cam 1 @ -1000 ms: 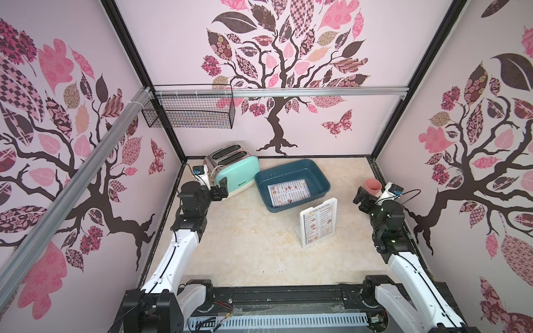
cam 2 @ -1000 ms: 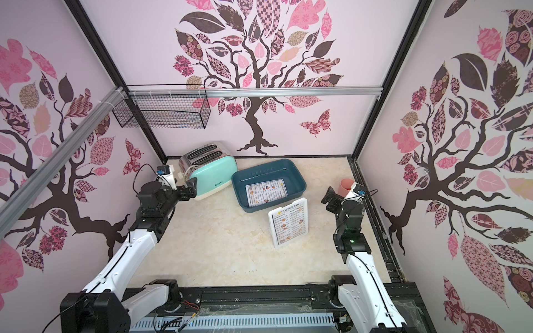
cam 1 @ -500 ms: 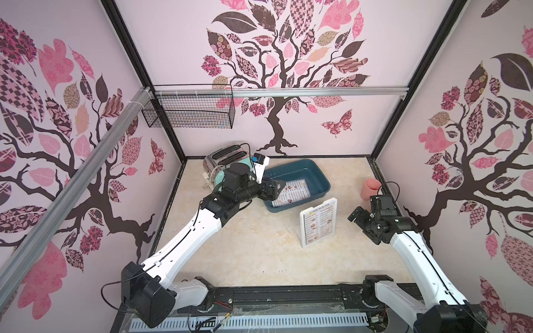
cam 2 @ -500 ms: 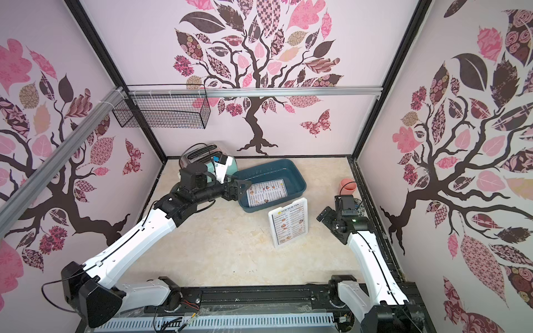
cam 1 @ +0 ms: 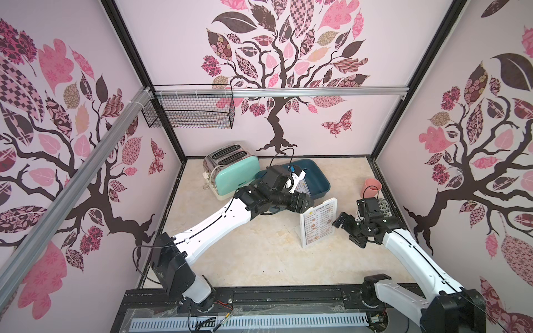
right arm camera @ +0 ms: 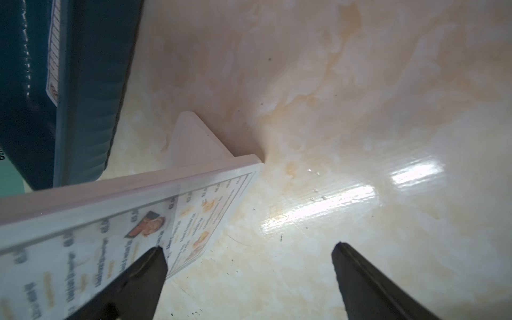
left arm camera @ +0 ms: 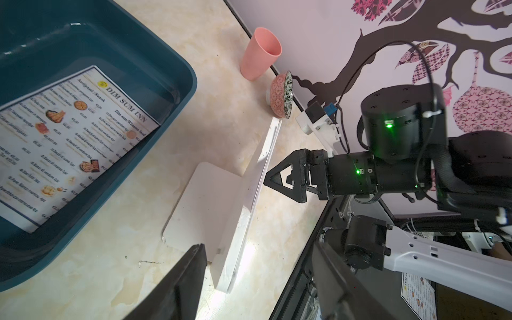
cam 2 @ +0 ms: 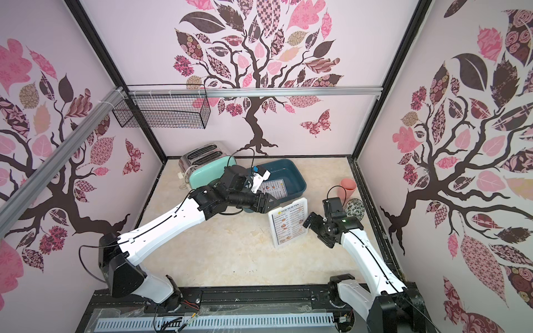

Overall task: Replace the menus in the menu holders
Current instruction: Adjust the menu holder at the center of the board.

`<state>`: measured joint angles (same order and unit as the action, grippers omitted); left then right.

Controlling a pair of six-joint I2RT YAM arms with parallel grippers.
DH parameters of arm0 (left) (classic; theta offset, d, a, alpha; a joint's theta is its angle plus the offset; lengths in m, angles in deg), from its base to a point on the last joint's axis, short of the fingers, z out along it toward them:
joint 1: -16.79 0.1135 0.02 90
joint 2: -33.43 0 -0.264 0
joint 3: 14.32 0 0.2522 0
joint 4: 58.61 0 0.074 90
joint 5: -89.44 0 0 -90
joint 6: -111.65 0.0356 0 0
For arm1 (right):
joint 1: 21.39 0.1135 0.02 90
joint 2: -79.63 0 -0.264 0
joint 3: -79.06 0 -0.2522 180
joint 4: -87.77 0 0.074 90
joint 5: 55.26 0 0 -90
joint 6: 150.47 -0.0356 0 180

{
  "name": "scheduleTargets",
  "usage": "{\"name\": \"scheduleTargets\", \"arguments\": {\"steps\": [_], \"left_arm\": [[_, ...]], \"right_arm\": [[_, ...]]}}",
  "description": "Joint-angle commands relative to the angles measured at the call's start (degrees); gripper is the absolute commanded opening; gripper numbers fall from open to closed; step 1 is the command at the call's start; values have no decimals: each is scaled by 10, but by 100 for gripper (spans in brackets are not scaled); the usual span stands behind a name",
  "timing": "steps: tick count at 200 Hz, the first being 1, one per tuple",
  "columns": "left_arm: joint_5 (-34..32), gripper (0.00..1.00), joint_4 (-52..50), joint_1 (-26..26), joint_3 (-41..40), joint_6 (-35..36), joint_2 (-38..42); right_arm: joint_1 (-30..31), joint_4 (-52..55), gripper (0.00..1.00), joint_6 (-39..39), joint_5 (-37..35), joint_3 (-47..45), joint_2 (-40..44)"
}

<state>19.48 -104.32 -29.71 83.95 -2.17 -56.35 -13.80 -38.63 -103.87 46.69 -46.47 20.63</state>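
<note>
On a pale marble-look table, the menu holder (left arm camera: pixel 205 205) stands upright right of centre, with one printed menu (cam 2: pixel 290 226) in its frame. The right gripper (cam 1: pixel 338 224) hovers just beside the holder's right edge; its claw is spread wide and grips nothing. Just beyond the holder, the left gripper (cam 2: pixel 272 203) reaches in from the left towards the holder's upper far side. Its claw is partly spread, with the holder's edge lying between the tips in the left wrist view, and it holds nothing. Farther back, a dark blue tub (cam 1: pixel 324 179) holds the second menu (left arm camera: pixel 63 144), lying flat and face up. A mint toaster (cam 1: pixel 235 178) sits far left, and a pink cup (cam 1: pixel 372 187) far right. The swap appears barely begun: no sheet has been pulled from the frame. Taking the framed menu out and sliding the tub's menu in are both left to do.
</note>
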Motion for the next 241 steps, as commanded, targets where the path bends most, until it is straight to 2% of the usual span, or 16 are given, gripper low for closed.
{"name": "scheduleTargets", "arguments": {"steps": [1, 27, 60, 107, 132, 166, 229, 241], "left_arm": [[-7, 66, -40, 1, 30, 0, -13], [-30, 63, -92, 1, 76, 13, -41], [-10, 59, -94, 0, 107, 0, -63], [5, 50, -119, 1, 169, -1, -115], [-5, 42, -112, -2, 191, -18, -143], [-9, 39, -131, -4, 233, -12, -171], [7, 36, -149, -13, 263, 3, -211], [11, 36, -163, -15, 296, 11, -222]], "right_arm": [[2, -37, 100, -14, 19, 4, -3], [2, -66, 100, -10, 39, 1, -5], [2, -113, 100, -7, 63, -6, -13], [2, -122, 100, 21, 92, 4, -32], [1, -74, 100, 33, 41, 13, -16], [1, 34, 100, 33, -53, 33, 17], [2, 77, 100, 44, -53, 34, 47], [2, 70, 100, 38, -48, 32, 47]]}}
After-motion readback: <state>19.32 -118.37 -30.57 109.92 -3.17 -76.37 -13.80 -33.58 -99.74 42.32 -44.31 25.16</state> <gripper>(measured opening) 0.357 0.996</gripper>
